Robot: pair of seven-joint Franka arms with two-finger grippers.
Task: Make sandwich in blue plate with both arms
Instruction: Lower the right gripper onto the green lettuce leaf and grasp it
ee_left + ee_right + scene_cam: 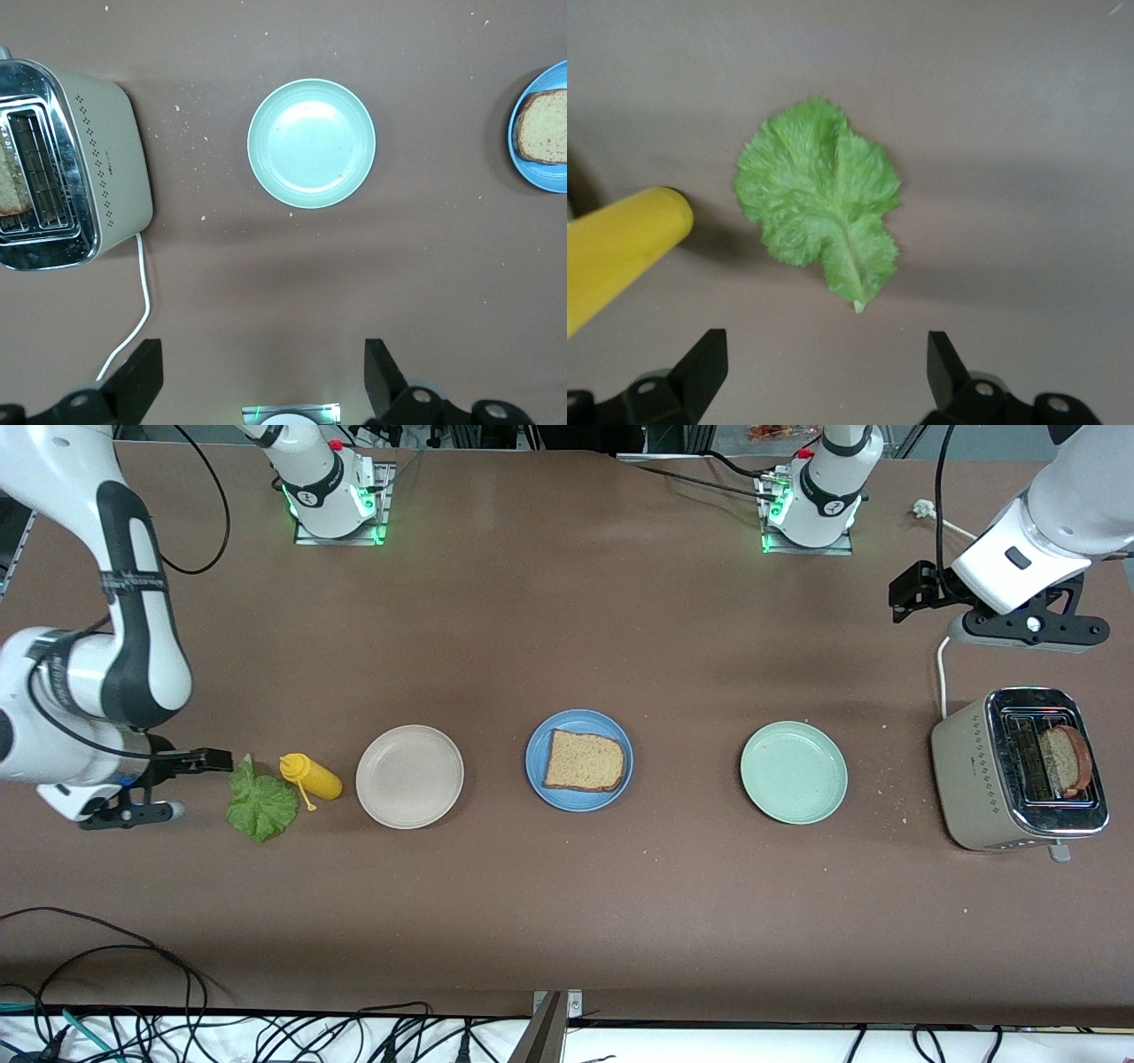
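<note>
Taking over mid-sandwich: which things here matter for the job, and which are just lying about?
For the job:
- blue plate with a bread slice on it
- lettuce leaf
- second bread slice in the toaster

Lying about:
- beige plate
- pale green plate
- yellow squeeze bottle

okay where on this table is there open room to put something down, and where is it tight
Free: the bare gaps between the beige plate, blue plate and pale green plate, plus the table nearer the camera. Crowded: lettuce leaf and yellow squeeze bottle sit close together beside the beige plate.
</note>
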